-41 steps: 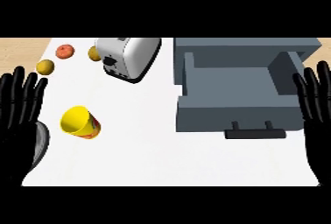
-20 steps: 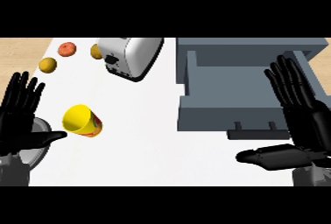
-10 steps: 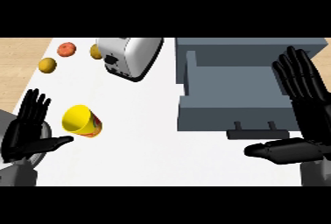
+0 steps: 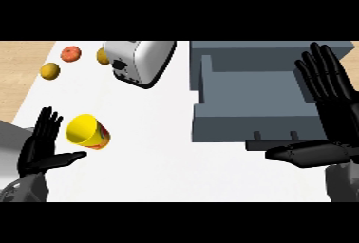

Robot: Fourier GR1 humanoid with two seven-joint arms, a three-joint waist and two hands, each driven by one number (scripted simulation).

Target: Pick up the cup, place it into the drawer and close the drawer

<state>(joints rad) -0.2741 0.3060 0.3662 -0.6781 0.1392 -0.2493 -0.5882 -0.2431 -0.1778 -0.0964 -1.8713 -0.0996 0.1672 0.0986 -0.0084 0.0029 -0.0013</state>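
Countertop (image 4: 154, 142): left hand (image 4: 41, 151) fingers spread beside cup (image 4: 87, 132).

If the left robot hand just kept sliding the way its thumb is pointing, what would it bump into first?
Probably the yellow cup. The left robot hand is open beside it, thumb aimed right and just below the cup's lower end. Depth is unclear from above, so the thumb might instead pass under it onto bare white counter.
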